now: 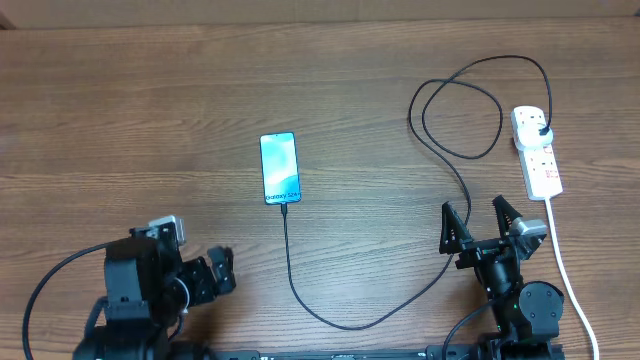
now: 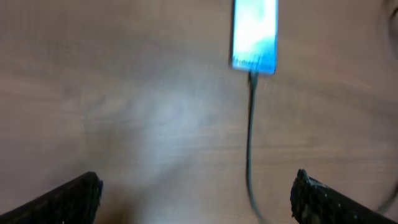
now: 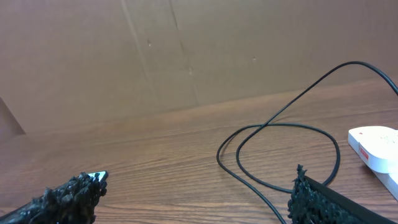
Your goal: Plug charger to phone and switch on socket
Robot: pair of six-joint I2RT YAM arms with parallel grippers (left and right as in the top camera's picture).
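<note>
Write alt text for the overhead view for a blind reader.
A lit phone lies on a wooden table, and a black charger cable runs from its near end, loops, and ends at a plug in the white power strip at the right. At the near edge, the left tool and right tool are open and empty.

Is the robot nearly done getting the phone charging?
Nearly, it seems. Done: the cable tip looks pushed into the bottom of the lit phone, and its black plug sits in the power strip. In hand: nothing. The left end effector and right end effector are both open and away from everything. Left: maybe turning the strip on, but that is too small to tell.
</note>
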